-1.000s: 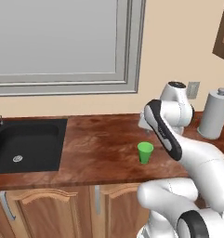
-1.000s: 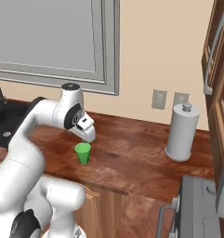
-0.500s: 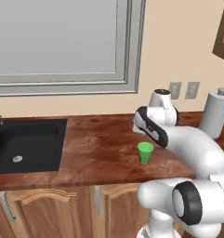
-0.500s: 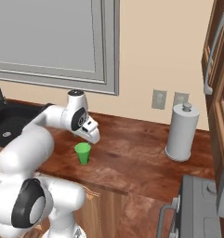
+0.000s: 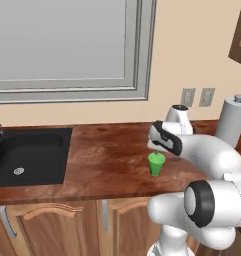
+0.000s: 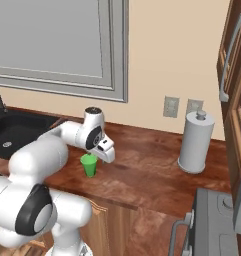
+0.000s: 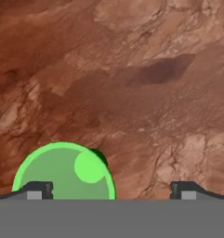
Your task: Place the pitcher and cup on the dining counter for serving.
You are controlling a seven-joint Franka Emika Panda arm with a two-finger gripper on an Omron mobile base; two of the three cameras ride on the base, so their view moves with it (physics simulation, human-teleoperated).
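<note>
The gripper point(image 7: 108, 188) is hovering with its jaws spread wide and empty above the cup point(image 7: 64, 172), which is sitting upright at the frame's lower left on the brown surface point(image 7: 146, 83), seemingly lining up a top-down grasp.

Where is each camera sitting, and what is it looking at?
Left base view: behind the arm's left, facing the counter, sink and cup; the arm rises at lower right.
Right base view: behind its right, facing the same counter and paper towel roll; arm at lower left.
Hand view: on the hand, looking down at the cup; fingertips at the bottom.
All share the cup.
</note>
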